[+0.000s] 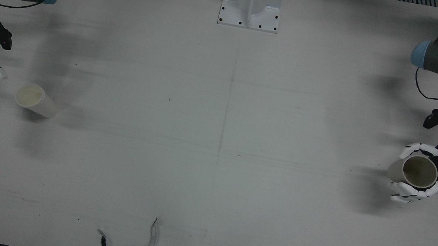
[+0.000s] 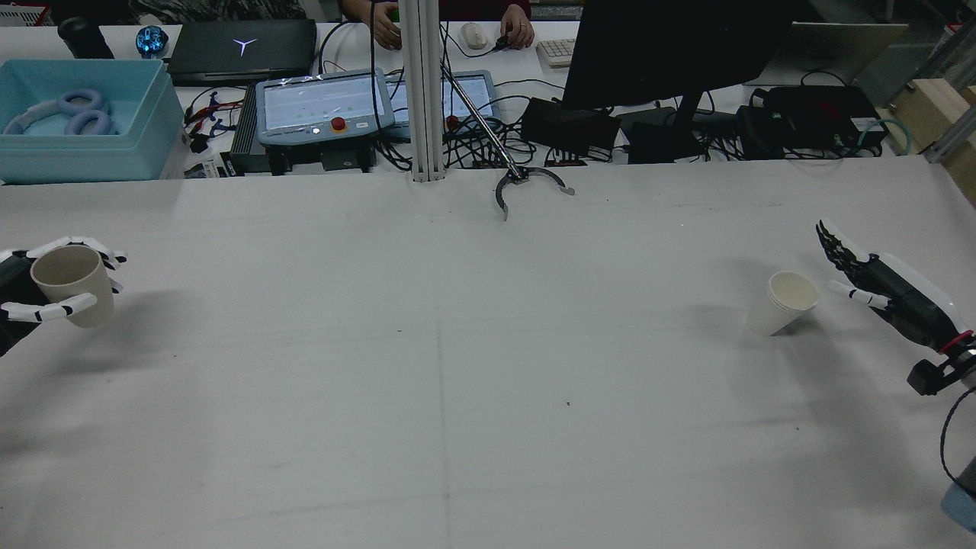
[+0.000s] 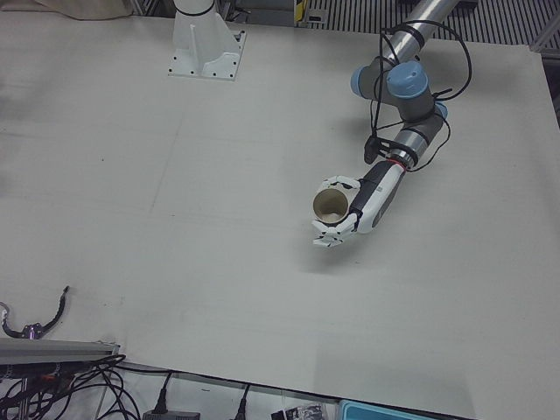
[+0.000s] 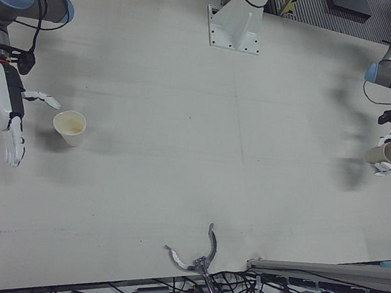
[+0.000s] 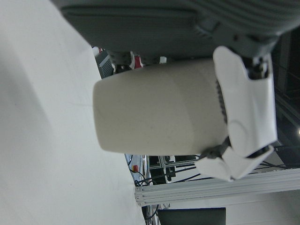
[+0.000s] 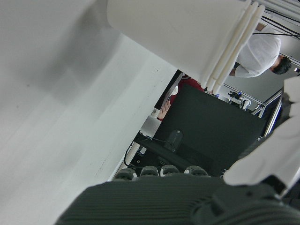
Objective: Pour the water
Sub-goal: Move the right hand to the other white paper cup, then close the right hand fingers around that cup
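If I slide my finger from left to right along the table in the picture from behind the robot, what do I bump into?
Left hand holding a brown cup → black curved clip at the table's far edge → stack of white cups → open right hand.

1 stack of paper cups and 1 hard cup: 1 (image 2: pixel 72 284) at 9 o'clock on the table (image 2: pixel 457 381), 1 (image 2: pixel 785 303) at 3 o'clock. 2 hands: left (image 2: pixel 38 293), right (image 2: pixel 877 282).

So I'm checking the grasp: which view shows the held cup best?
The left hand view: the cup fills it, with the left robot hand wrapped round it. Front and left-front views look into its mouth; rear and right-front views show it small.
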`<action>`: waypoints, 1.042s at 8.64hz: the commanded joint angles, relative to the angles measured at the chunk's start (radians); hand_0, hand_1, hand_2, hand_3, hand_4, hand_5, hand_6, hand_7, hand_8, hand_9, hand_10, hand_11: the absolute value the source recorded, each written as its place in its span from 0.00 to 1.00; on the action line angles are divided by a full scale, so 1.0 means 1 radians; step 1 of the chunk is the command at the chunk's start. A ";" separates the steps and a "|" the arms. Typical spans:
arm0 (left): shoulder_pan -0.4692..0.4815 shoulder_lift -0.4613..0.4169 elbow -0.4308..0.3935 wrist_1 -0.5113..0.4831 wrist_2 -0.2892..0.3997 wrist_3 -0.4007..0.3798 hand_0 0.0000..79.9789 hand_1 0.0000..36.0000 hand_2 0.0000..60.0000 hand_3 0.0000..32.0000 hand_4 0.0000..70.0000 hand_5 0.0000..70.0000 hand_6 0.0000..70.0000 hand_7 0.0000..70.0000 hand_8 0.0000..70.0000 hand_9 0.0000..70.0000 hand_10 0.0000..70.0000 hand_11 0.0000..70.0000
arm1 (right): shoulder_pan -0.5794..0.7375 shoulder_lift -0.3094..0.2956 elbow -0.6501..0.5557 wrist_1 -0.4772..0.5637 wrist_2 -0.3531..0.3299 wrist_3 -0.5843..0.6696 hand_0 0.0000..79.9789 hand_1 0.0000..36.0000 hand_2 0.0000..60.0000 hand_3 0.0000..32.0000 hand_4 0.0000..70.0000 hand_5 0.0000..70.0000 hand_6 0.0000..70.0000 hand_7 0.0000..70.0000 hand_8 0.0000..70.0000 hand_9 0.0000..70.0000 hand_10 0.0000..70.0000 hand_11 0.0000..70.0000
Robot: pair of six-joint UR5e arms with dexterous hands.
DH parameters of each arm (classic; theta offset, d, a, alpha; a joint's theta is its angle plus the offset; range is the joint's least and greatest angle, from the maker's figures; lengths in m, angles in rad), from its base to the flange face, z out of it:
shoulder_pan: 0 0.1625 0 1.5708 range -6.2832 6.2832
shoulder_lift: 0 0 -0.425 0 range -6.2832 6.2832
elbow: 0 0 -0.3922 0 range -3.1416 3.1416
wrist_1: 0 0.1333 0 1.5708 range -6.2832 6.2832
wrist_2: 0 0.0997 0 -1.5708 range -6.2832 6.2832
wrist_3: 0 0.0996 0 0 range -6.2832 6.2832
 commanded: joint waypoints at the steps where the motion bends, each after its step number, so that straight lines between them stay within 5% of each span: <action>1: 0.004 0.000 -0.003 0.000 0.000 0.004 0.59 0.81 1.00 0.00 0.32 0.57 0.38 0.61 0.24 0.38 0.34 0.52 | -0.054 -0.005 -0.005 0.000 0.000 -0.031 0.29 0.34 0.42 0.00 0.00 0.00 0.00 0.00 0.00 0.00 0.00 0.02; 9: 0.007 -0.009 0.004 0.005 0.000 0.024 0.59 0.79 1.00 0.00 0.31 0.56 0.38 0.60 0.25 0.39 0.35 0.53 | -0.115 0.017 -0.004 0.001 0.004 -0.074 0.30 0.35 0.42 0.00 0.00 0.00 0.00 0.00 0.00 0.00 0.00 0.02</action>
